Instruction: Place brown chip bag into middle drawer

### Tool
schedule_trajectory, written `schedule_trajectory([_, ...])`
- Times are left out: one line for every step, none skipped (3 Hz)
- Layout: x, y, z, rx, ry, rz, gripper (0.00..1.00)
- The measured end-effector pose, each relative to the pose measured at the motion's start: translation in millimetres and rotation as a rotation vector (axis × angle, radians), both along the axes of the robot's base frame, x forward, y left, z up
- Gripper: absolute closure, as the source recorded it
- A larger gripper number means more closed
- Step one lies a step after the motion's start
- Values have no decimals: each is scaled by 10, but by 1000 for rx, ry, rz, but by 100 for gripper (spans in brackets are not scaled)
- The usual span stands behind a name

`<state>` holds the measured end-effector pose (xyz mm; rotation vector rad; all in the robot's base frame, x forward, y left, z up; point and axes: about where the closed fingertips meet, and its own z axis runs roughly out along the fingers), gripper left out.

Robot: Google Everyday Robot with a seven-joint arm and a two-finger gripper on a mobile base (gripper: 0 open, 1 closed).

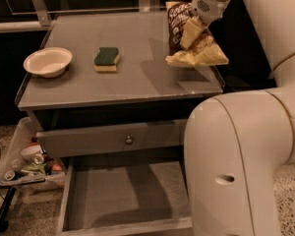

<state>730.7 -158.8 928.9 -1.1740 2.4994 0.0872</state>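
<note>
The brown chip bag (189,42), dark brown with white script and a pale yellow bottom edge, hangs lifted above the right back part of the grey cabinet top (137,77). My gripper (192,31) is shut on the bag's middle and holds it clear of the surface. The middle drawer (123,200) is pulled open below, a wide shallow grey tray with a bare flat floor. My white arm covers the drawer's right side.
A green-and-yellow sponge (106,59) and a white bowl (47,61) sit on the cabinet top at the left. A closed drawer front with a round knob (129,140) is above the open drawer. A tray of clutter (27,163) stands at the lower left.
</note>
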Motion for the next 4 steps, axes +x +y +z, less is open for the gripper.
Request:
schedule_trajectory([-381, -134, 252, 4, 16, -68, 100])
schedule_trajectory([-1137, -92, 590, 58, 15, -80, 100])
schedule_trajectory([-1130, -64, 594, 60, 7, -78, 100])
schedule_trajectory([-1428, 47, 622, 92, 9, -55, 100])
